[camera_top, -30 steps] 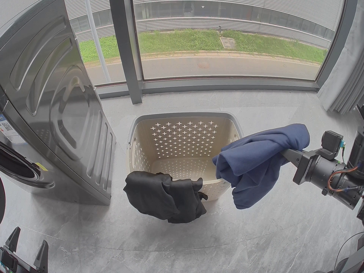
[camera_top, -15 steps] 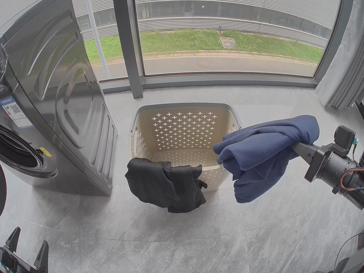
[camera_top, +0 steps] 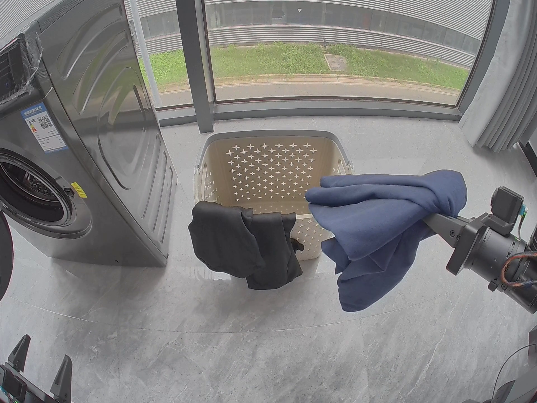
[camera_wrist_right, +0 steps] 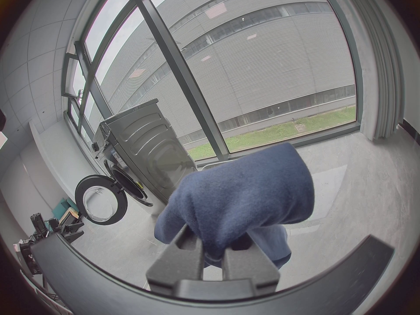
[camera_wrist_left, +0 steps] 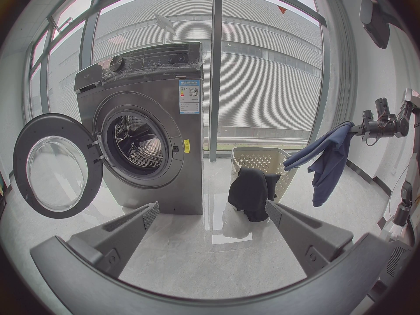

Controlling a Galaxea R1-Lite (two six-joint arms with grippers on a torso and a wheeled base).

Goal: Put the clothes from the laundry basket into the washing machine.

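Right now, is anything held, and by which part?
The right gripper pinches a bunched fold of the blue garment; the rest hangs free. The left gripper is open, empty.

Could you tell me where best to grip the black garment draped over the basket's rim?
Probably the bunched top of the black cloth garment where it crosses the cream perforated plastic basket's near rim, coming from above: the rest hangs limp outside.

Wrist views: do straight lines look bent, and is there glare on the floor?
Left wrist view: window frames bow, corners darken, a bright reflection lies on the floor by the black garment. Right wrist view: same bowing, pale patch on the floor past the blue garment.
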